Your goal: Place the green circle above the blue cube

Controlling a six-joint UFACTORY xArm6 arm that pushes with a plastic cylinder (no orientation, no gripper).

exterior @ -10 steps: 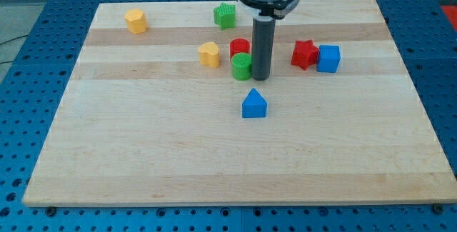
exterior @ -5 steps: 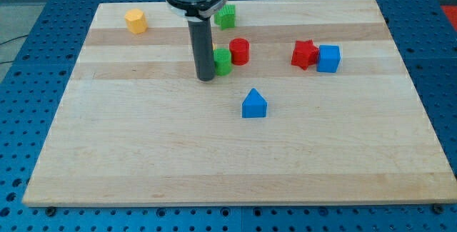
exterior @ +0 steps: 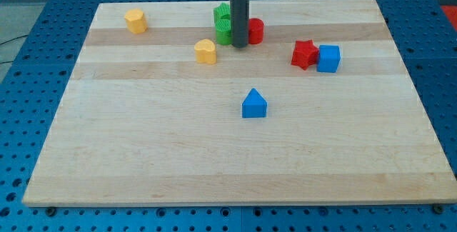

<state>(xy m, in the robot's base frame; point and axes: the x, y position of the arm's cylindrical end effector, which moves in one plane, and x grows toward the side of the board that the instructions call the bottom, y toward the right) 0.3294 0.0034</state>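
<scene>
My tip (exterior: 239, 45) has no hand, so nothing is grasped: it touches the green round wooden block (exterior: 224, 31), far up-left of the blue wooden cube (exterior: 328, 58).

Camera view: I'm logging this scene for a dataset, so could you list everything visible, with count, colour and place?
Wooden board: one, light wood, fills most of the view.
Blue perforated table: one, blue, under and around the board.
Yellow block: one, yellow, the view's top left.
Yellow heart block: one, yellow, left of centre.
Green blocks: two, at the view's top centre, a ridged one and the green circle just below it, both partly hidden by the rod.
Red cylinder: one, red, right of the rod.
Red star: one, red, touching the blue cube on its right.
Blue house-shaped block: one, blue, centre.
My tip: one, dark, between green circle and red cylinder.
</scene>
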